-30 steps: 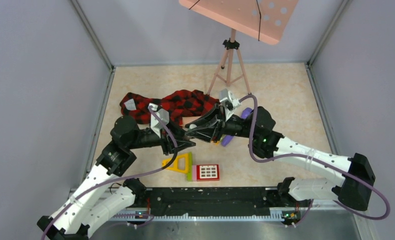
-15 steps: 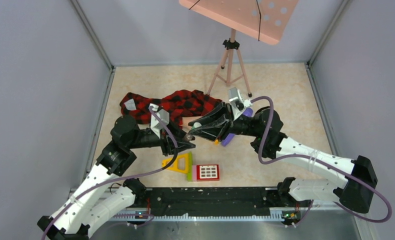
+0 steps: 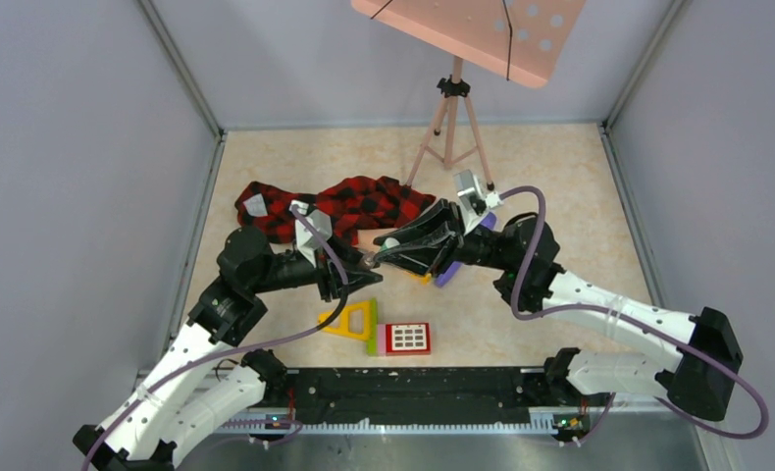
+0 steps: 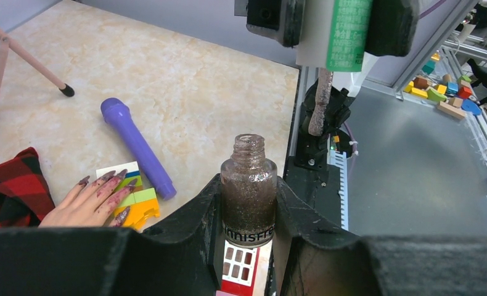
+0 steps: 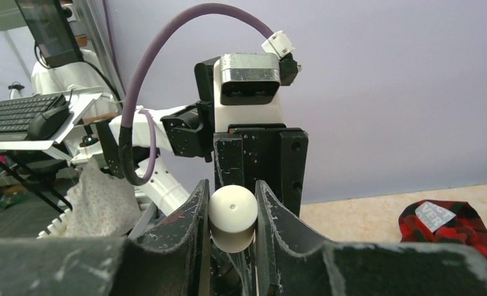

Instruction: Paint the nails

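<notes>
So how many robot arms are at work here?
2. The left arm reaches from the near-left corner, holding the open polish bottle; the right arm reaches from the near right, holding the brush cap. No others show.

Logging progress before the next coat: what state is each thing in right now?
Bottle, open, upright.
Cap, off the bottle, brush hanging below.
Nails, smeared with dark polish.
Left pincer, shut on bottle.
Right pincer, shut on cap.
</notes>
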### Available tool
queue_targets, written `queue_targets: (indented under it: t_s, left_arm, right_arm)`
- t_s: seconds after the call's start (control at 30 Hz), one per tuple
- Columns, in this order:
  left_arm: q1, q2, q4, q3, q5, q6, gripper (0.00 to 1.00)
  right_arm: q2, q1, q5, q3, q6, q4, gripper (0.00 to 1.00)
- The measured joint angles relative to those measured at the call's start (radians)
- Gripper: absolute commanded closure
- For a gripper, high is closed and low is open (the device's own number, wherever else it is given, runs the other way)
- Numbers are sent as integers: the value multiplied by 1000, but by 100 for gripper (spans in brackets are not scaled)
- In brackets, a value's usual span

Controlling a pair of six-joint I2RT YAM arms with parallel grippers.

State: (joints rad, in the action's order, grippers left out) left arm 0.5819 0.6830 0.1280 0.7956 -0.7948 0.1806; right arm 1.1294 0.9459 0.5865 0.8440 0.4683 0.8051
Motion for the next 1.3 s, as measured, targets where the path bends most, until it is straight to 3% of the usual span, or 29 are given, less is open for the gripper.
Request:
queue_targets:
  t_s: [0.3,0.6,0.8,1.03,1.3]
  left_arm:
    - [0,-3,14,0,58,-8,100]
    - [-5,-62,96,-2,378,-31,100]
    - [-6,-101,99,-21,502,-35,100]
    - [-6,-76,103,-27,544,-49,100]
    - [-6,-72,112,-27,567,-61,100]
  right_arm:
    - [-51,-13,-101,-20,-3,-43,100]
    - [-189,-27,-507,-55,-58,-344,100]
    - [-185,-77,-722,-178,-46,-452,100]
    - [-97,-156,-838,-322,26,-416,100]
    - [24,-198,-891,-425,92,-262,100]
